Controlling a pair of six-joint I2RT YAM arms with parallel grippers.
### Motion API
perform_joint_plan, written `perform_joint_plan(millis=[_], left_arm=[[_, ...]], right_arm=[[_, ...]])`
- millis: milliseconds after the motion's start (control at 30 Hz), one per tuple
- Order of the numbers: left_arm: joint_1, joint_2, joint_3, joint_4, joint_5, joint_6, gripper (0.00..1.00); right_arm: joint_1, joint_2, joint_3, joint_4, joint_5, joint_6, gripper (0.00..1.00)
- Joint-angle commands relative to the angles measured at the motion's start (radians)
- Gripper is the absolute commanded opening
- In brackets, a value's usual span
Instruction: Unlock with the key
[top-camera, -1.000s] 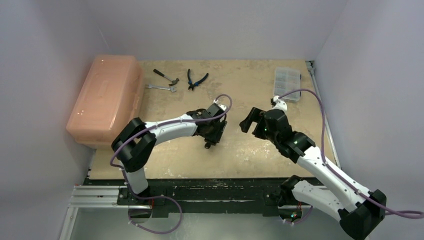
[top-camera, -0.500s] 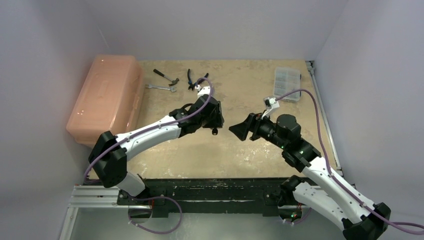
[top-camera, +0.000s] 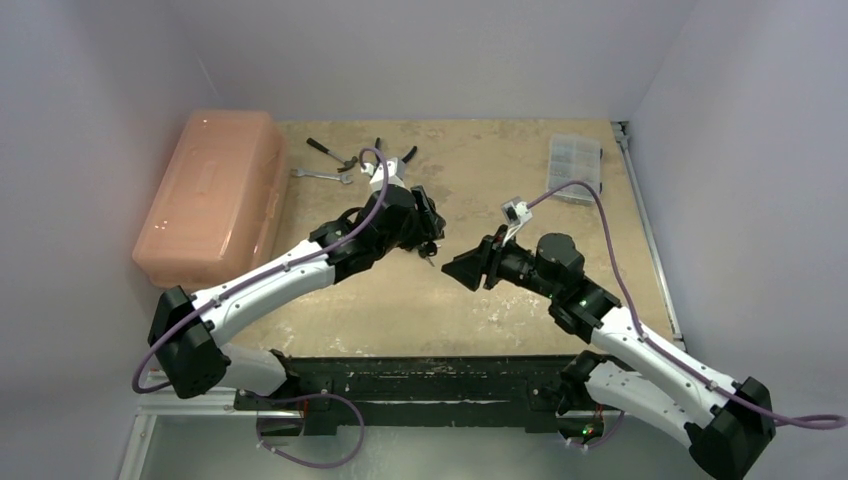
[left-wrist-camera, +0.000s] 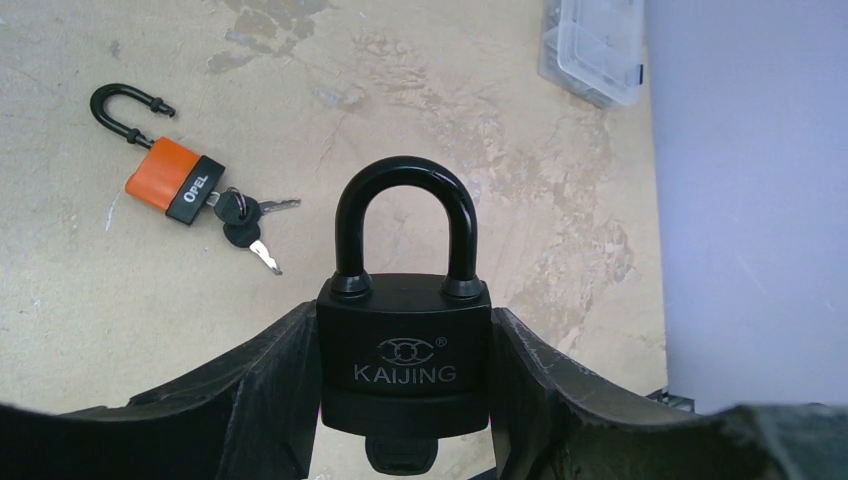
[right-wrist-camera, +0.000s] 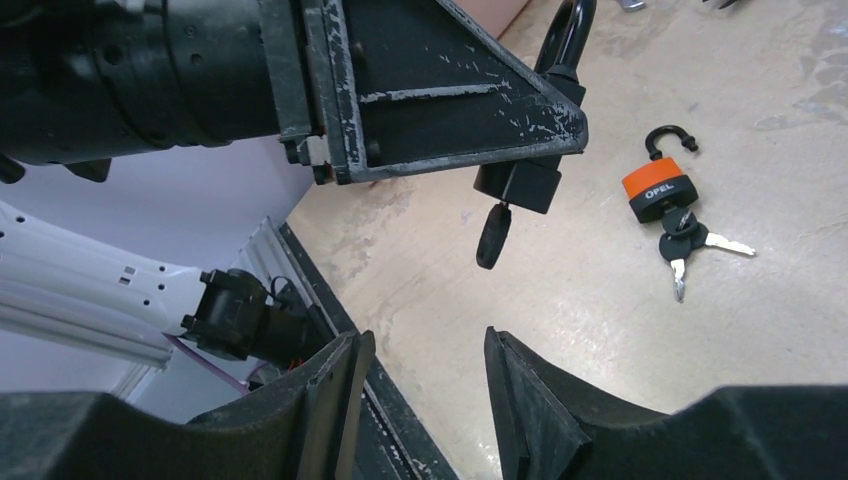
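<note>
Our left fingers (left-wrist-camera: 270, 390) pinch the black padlock (left-wrist-camera: 405, 370) by its sides above the bench (left-wrist-camera: 400, 100), and the key (right-wrist-camera: 492, 235) hangs from the padlock's underside. Our right fingers (right-wrist-camera: 330, 400) are spread, holding nothing, near the padlock and clear of the key.

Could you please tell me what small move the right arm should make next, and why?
Probably ease the right gripper forward until its jaws straddle the key hanging below the black padlock in the left gripper: the shackle is closed and the key untouched.
</note>
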Motion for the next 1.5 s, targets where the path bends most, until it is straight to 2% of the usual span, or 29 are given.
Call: perform_joint_plan(millis=[0, 267, 767, 1000, 1267, 1467], left_arm=[[0.003, -0.065, 0.001, 0.124, -0.011, -0.068, 0.0], [0.003, -0.101, -0.021, 0.155, 0.01, -0.091, 0.0], [0.003, -0.111, -0.041, 0.202, 0.042, -0.075, 0.0], [0.002, -0.107, -0.04, 0.214, 0.056, -0.072, 0.0], [0.002, -0.112, -0.049, 0.214, 0.053, -0.075, 0.0], [0.003, -0.126, -0.067, 0.214, 0.051, -0.085, 0.0]], right_arm=[[0.038, 0.027, 0.002, 0.117, 0.063, -0.007, 0.54], [0.049, 0.102, -0.004, 0.21, 0.125, 0.019, 0.47], [0.061, 0.182, 0.033, 0.235, 0.158, 0.001, 0.45], [0.061, 0.207, 0.038, 0.256, 0.161, 0.002, 0.4], [0.062, 0.232, 0.049, 0.26, 0.18, 0.011, 0.26], [0.063, 0.255, 0.058, 0.245, 0.216, 0.034, 0.03]])
